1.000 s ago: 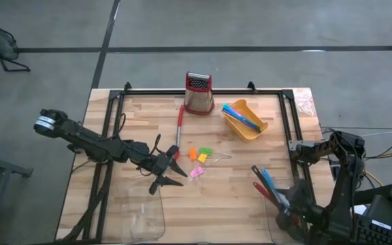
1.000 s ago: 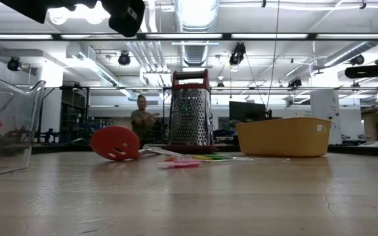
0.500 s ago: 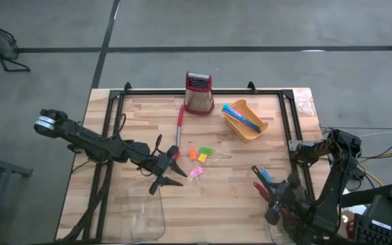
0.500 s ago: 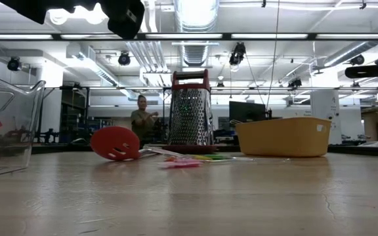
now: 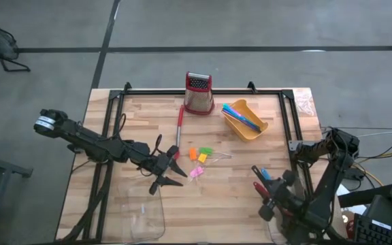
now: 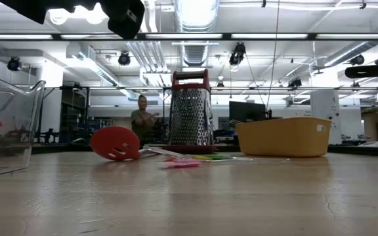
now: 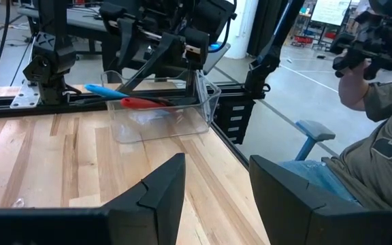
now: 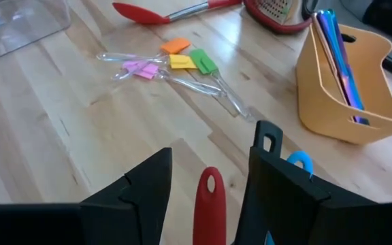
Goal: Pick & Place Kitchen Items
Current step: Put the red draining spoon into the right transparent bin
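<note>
My right gripper (image 5: 269, 197) (image 8: 213, 146) is open over the table's near right corner. Its fingers stand on either side of the free end of a red handle (image 8: 209, 197), apart from it. A blue handle (image 8: 298, 162) and a black handle (image 8: 269, 139) lie beside the red one. These utensils (image 5: 260, 178) lie in a clear tray (image 7: 162, 116). My left gripper (image 5: 174, 174) (image 7: 216, 163) is open and empty, hovering near a red spatula (image 5: 179, 126) and small orange, green, yellow and pink pieces (image 5: 199, 158) on the wood.
A metal grater (image 5: 198, 93) stands at the far edge. A yellow bin (image 5: 245, 119) with blue sticks is beside it. A second clear tray (image 5: 145, 218) sits at the near left. A black frame (image 5: 288, 119) runs along the table's sides. A person (image 7: 380, 156) sits beyond the table.
My right gripper has moved from the near right corner toward the table's left and a little toward the far edge, over the utensils in the tray. The utensils have stayed where they were.
</note>
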Robot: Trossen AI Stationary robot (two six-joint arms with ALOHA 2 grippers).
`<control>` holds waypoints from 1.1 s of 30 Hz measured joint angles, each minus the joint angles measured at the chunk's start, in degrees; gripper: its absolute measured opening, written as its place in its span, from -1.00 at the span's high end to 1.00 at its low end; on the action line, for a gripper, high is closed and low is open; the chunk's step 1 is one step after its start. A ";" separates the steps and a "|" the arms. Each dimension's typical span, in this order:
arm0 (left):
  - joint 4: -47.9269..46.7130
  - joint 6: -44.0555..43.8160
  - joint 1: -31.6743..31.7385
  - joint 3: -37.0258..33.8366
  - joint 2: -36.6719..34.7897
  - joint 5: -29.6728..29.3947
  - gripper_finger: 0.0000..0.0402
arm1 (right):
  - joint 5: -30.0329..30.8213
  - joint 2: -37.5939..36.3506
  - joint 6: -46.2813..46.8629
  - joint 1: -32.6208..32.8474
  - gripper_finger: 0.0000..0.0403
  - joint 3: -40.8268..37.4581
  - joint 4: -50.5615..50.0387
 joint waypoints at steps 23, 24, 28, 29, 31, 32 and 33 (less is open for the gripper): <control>-41.88 -17.35 0.85 9.96 1.88 -30.74 0.15 | 2.62 0.00 -16.71 -10.45 0.11 3.94 1.97; -44.27 -17.90 1.00 11.16 2.29 -30.95 0.15 | 2.62 0.00 -16.84 -10.80 0.11 3.93 1.97; -47.80 -16.34 1.66 14.12 4.34 -30.91 0.15 | 2.42 0.00 -17.49 -11.30 0.13 3.91 2.16; -47.89 -16.19 1.89 14.58 4.87 -30.94 0.15 | 2.26 0.00 -17.93 -11.30 0.13 3.92 2.14; -48.71 -16.49 2.32 15.38 5.96 -31.00 0.15 | 1.96 0.00 -18.28 -11.24 0.13 4.21 2.12; -49.87 -16.56 2.55 15.62 6.61 -31.04 0.15 | 1.92 0.00 -18.40 -11.24 0.12 4.53 2.15; -51.41 -16.67 2.78 15.74 7.30 -31.07 0.15 | 1.99 -0.04 -18.43 -11.22 0.11 4.80 2.19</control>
